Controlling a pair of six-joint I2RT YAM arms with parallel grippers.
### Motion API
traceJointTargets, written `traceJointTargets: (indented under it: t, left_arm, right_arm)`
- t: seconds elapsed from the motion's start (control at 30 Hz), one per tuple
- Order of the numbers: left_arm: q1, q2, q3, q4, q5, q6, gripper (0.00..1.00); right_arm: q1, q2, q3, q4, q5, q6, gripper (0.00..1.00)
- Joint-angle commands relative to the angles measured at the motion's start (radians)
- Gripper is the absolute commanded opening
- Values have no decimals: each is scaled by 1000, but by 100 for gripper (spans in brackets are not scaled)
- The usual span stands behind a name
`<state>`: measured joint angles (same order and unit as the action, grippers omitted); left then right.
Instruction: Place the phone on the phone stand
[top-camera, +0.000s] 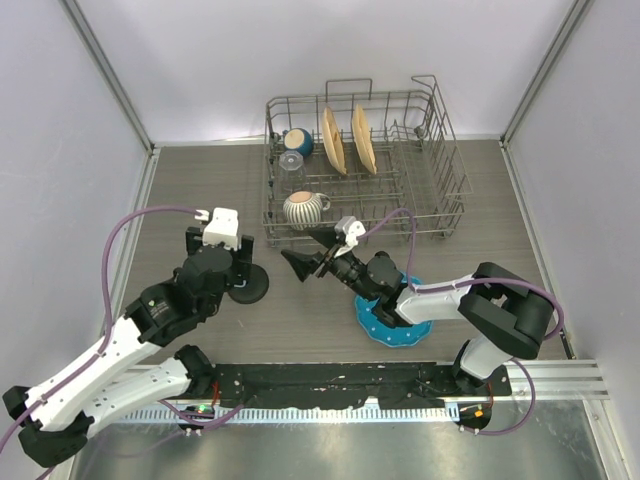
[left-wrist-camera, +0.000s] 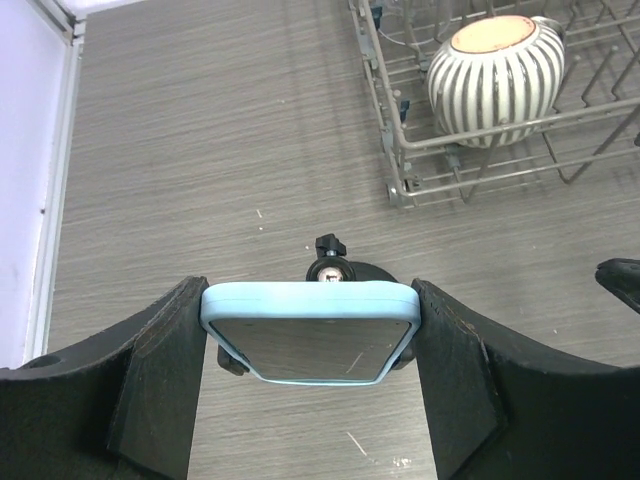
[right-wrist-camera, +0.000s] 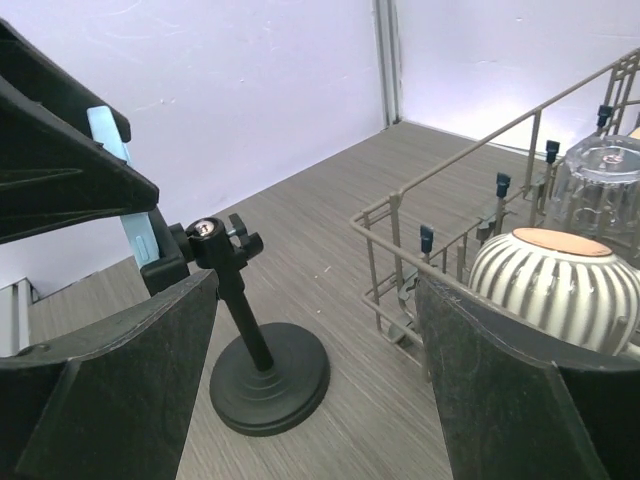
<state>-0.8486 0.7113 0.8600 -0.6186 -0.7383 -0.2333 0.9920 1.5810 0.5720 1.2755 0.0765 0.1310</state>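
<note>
Pinching the phone (left-wrist-camera: 305, 345) by its two long edges between the pads of the left claw (left-wrist-camera: 310, 320), width lying crosswise from finger to finger, dark face tilting toward the wrist camera. Holding it off the table (left-wrist-camera: 200, 150), just on the near side of the phone stand (right-wrist-camera: 268, 385), forked head peeking out beyond the light blue rim; touching the cradle or merely close, not discernible. Showing the right claw (right-wrist-camera: 315, 380) spread wide and empty, facing the stand's post from the rack side, apart from it. Probably calling for a short forward-and-down set by the left arm, being the nearer and the one carrying. Resting on grey wood-grain table, pale walls (top-camera: 300, 50) closing in three sides; wire dish rack (top-camera: 440, 215) standing behind, carrying a striped mug (left-wrist-camera: 495, 80).
</note>
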Motion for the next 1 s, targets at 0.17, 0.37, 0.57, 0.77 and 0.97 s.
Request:
traceJointTargets:
  t: [0.17,0.37,0.57,0.77,0.97]
  left_arm:
    - [51,-4,-33,339,-124,120,0]
    - [192,57,-16,444,-21,131,0]
    - [397,168,37,551,154,130,0]
    - [493,347,89,752,178,178,0]
    - [617,555,177,896,244,192,0]
  right_arm:
    - [-6,-44,9,85,48,-1,85]
    - [-13,-55,6,73,51,-2,85]
    - [-24,-76,-6,73,59,-1,85]
    - [-36,-84,-8,64,55,9,85]
    - [-53,-101,-18,65,52,22,85]
